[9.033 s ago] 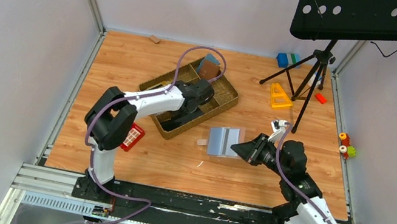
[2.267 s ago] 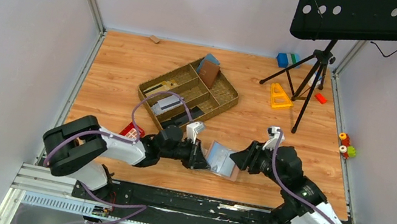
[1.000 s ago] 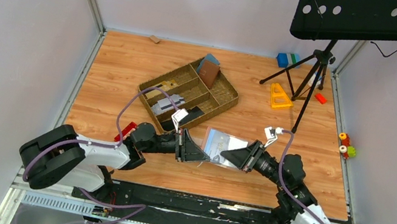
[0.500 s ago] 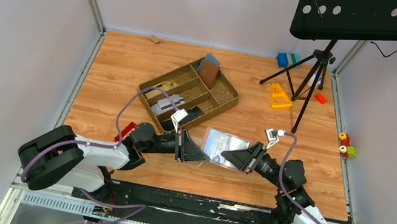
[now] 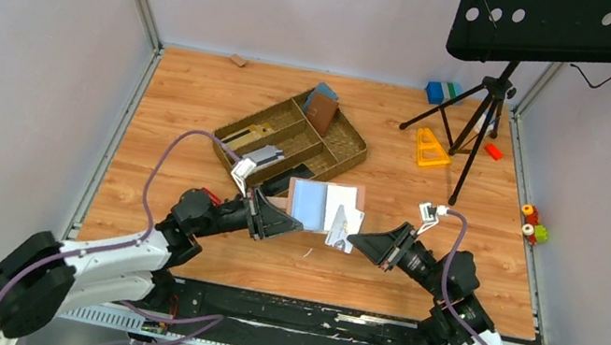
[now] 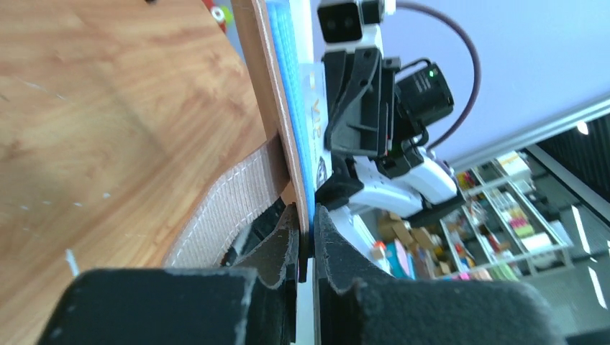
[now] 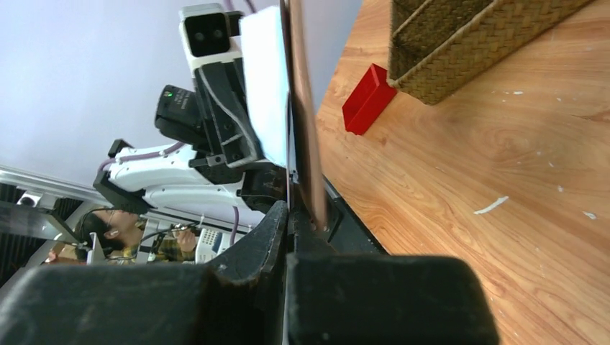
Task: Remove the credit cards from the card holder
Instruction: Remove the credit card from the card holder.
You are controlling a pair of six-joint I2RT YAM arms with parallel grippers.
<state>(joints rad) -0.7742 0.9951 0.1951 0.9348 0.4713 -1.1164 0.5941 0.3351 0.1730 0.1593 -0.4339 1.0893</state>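
Your left pincer (image 5: pixel 279 221) is pressed onto the left edge of the card holder (image 5: pixel 308 203), which hangs open above the counter (image 5: pixel 199 106), just near of the woven tray (image 5: pixel 346 147) and between the two arms. From above you see its blue-grey inside facing up, with a pale card tucked in the right half.

In your left wrist view the fingers (image 6: pixel 277 248) clamp the holder's thin edge, tan outside on the left and blue lining on the right, and the stitched tan tab (image 6: pixel 223 208) droops beside them.

Your right pincer (image 5: pixel 353 237) is pressed together at the holder's near right corner, where a second pale card (image 5: pixel 338 233) sticks out past the near edge. In your right wrist view the holder's brown panel (image 7: pixel 306 129) runs edge-on down into the closed tips, so you cannot tell whether they catch the card, the panel or neither.

The red block (image 7: pixel 365 97) lies flat on the counter beyond, near the tray's corner.
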